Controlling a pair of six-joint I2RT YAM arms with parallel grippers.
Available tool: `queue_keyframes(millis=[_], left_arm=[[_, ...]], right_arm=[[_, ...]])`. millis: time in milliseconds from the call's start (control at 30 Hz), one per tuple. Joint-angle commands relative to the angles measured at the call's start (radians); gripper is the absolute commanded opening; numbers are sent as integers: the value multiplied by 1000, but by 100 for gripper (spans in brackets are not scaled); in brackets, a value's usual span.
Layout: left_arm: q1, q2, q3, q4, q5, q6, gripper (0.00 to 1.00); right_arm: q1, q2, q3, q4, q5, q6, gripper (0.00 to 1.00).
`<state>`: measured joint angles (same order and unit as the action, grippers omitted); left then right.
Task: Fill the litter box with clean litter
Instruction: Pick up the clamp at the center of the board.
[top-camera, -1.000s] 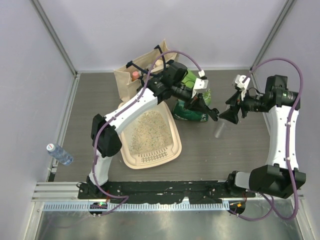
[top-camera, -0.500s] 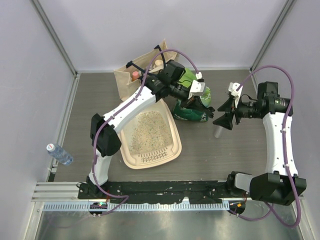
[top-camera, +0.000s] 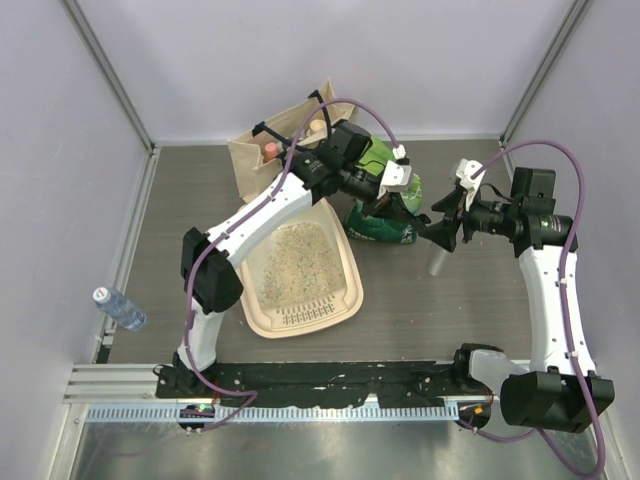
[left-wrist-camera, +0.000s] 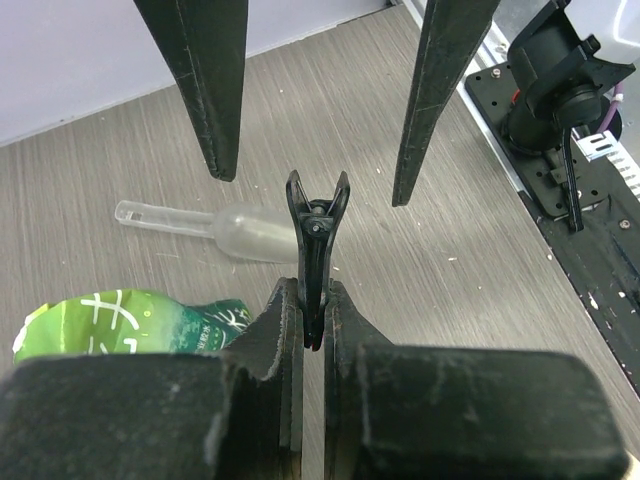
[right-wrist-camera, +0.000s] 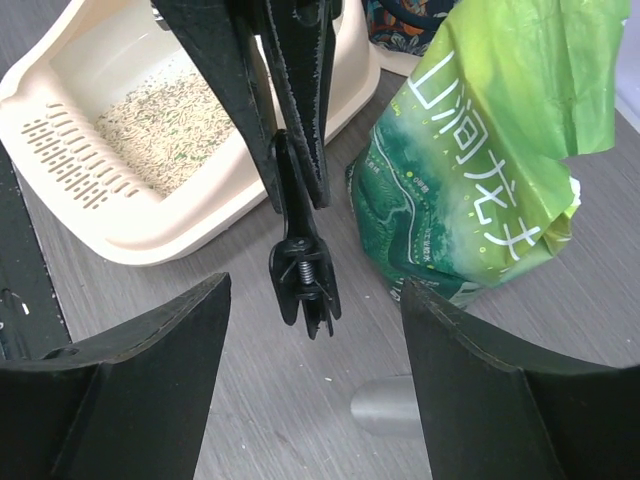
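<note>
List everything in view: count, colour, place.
litter box: one, cream, left of centre on the table
litter: pale speckled granules, inside the box
litter bag: one, green, right of the box
tote bag: one, beige, behind the box
clip: one, black, in the left gripper
scoop: one, clear, lying on the table
bottle: one, clear, far left by the wall
table: one, grey wood-grain
left gripper: one, black, shut on the clip
right gripper: one, black, open around the clip

One view overhead; wrist views (facing, close) share the clip (left-wrist-camera: 316, 238).
</note>
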<state>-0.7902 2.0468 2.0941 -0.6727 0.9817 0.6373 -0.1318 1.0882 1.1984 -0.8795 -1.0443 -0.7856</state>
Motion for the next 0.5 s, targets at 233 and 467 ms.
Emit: queue_keyframes(millis=[233, 467], left_arm=[[-7, -17, 60, -18, 14, -1, 0], [-7, -10, 66, -42, 11, 7, 0]], right_arm=[[40, 47, 30, 11, -43, -20, 66], [41, 45, 58, 17, -51, -20, 62]])
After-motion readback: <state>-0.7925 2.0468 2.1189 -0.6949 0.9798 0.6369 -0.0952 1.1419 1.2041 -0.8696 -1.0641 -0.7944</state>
